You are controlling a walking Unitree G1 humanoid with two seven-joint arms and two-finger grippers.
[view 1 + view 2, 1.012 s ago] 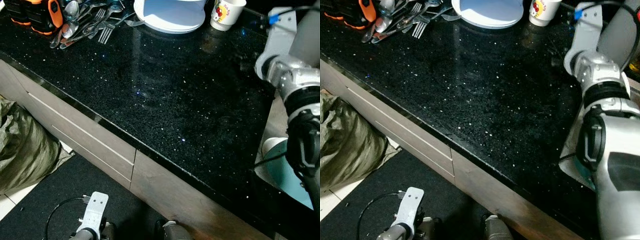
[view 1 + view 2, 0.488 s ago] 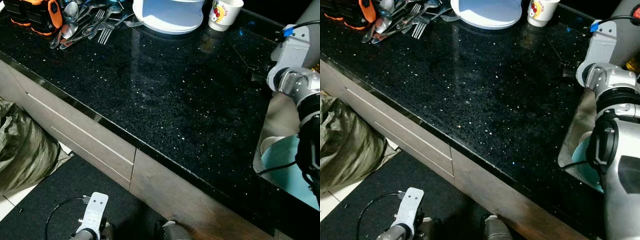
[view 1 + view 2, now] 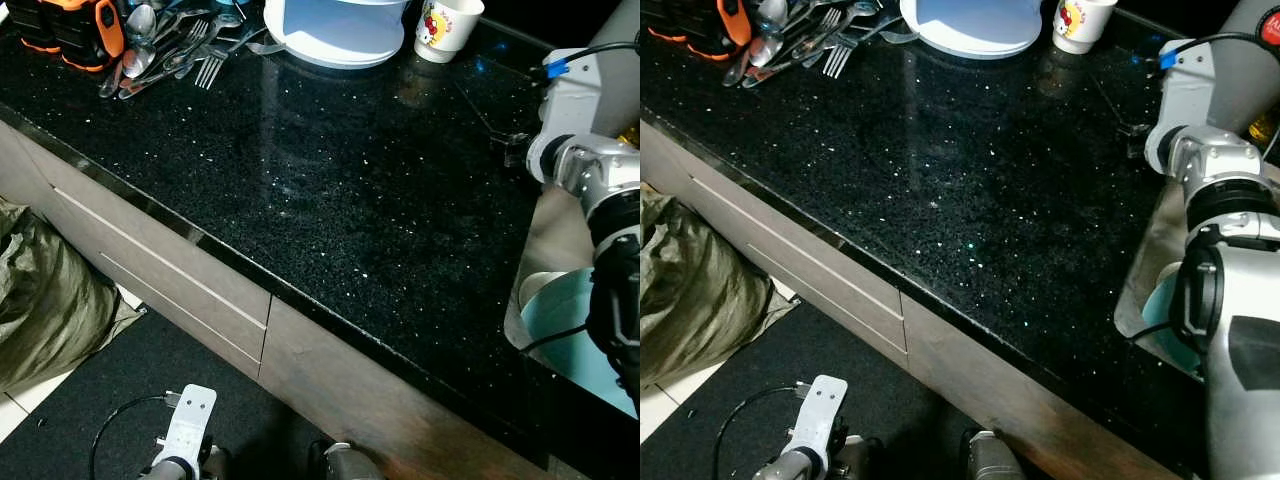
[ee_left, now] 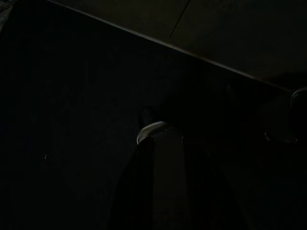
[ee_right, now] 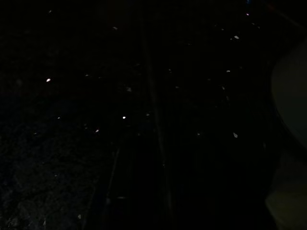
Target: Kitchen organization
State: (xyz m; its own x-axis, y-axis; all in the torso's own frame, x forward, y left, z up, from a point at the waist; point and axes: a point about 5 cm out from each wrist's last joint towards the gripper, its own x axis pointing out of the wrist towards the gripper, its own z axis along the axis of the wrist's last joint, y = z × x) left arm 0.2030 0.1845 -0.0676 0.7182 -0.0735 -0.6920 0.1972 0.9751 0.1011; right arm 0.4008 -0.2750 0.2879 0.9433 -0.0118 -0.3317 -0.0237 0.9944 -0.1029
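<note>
A black speckled countertop (image 3: 330, 190) runs across in front of me. At its far edge lie a pile of forks and spoons (image 3: 170, 50), a white and pale blue dish (image 3: 335, 30) and a white cup (image 3: 443, 25) with a red cartoon print. My right arm (image 3: 580, 160) reaches over the counter's right end, above a steel sink (image 3: 555, 240) holding a light blue bowl (image 3: 570, 335). The dark right wrist view looks onto the speckled counter (image 5: 96, 120) with a pale rounded thing (image 5: 290, 96) at the side. My left arm (image 3: 185, 430) hangs idle low by the floor.
An orange and black object (image 3: 70, 25) sits beside the cutlery at the far left. Grey drawer fronts (image 3: 170, 290) run below the counter edge. A green bag (image 3: 45, 300) lies on the floor at the left, next to a dark mat (image 3: 120, 380).
My right arm has drawn back and to the right, off the sink's near side, so more of the light blue bowl shows. The left arm stays as it was.
</note>
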